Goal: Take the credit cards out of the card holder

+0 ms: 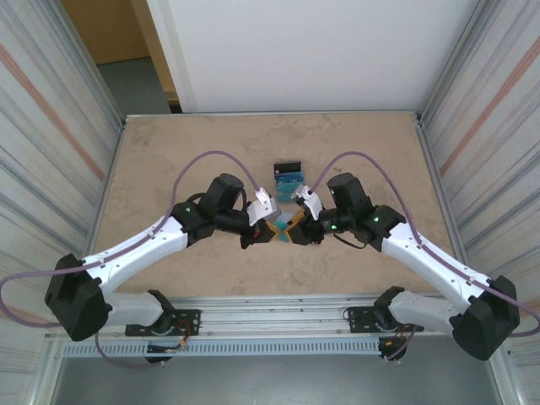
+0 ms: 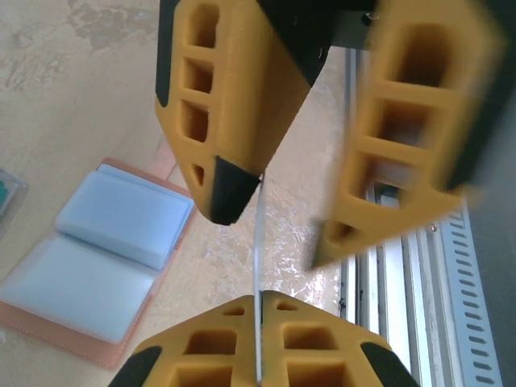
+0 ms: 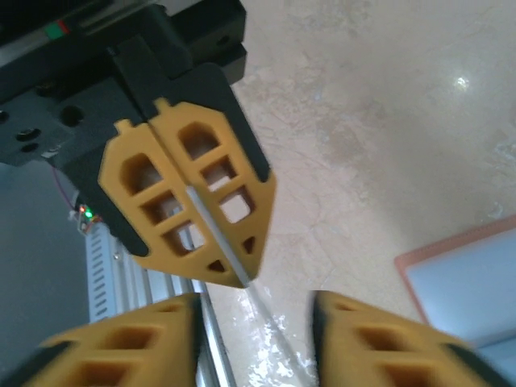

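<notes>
A: Left end effector (image 2: 260, 300)?

B: Clamped shut on a thin card (image 2: 258, 242), seen edge-on from both wrist views. The card stands upright above the worktop (image 1: 169, 169). Colour can't be told from the edge; the top view shows a bit of teal between the two tools.

A: Right end effector (image 3: 256, 298)?

B: Jaws apart, one finger on each side of the card and neither touching it. It faces the left end effector tip to tip at mid-worktop.

A: Card holder (image 2: 105, 266)?

B: Lying open and flat on the worktop, salmon cover down and blue-grey pockets up. It sits just beside the meeting point, apart from both tools. The right wrist view catches one corner of it low on the right. No card can be made out in the pockets that face up.

A: Anything else out?

B: Other cards (image 1: 288, 175), one black and one blue, sit in a clear tray on the worktop just beyond the two end effectors, toward the far wall.
</notes>
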### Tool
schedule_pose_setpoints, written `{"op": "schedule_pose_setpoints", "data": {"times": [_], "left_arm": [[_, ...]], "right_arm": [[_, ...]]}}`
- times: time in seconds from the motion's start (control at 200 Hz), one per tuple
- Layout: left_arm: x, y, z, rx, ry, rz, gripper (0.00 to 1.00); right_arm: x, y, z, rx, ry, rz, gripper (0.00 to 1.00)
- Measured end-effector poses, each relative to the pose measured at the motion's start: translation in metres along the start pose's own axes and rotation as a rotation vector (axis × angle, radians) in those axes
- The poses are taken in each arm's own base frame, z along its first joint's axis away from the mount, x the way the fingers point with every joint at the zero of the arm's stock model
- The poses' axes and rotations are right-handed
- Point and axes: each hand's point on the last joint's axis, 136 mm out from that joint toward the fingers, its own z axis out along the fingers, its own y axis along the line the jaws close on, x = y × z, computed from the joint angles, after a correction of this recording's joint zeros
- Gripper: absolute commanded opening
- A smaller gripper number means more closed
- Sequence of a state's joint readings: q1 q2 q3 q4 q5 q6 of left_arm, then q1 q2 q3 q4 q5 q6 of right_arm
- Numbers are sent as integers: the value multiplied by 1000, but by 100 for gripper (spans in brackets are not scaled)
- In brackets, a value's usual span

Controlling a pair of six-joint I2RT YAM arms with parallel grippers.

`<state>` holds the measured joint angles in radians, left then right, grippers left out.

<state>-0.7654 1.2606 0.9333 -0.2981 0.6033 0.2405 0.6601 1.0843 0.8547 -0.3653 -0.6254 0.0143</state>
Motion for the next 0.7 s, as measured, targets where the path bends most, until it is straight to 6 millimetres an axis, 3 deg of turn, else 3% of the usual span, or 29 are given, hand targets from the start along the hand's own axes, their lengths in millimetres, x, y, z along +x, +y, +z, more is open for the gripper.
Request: {"op": "schedule_pose_setpoints", "data": {"times": [0.09,0.331,0.511,0.702], "left_arm": [[-3,5,-5,-49,-36,-12,0],[-6,7,-37,-195,-212,-73,0],[-19,5,-50,-210,-353,-144,0],[-28,4,-53,-181,-439,-220,0]], "right_arm": [[-5,2,-3,3,-37,-8,68],[-1,-6,-13,34,-175,51,75],[3,-14,-2,2,-258,133,75],[-14,4,6,-97,-310,95,75]]}}
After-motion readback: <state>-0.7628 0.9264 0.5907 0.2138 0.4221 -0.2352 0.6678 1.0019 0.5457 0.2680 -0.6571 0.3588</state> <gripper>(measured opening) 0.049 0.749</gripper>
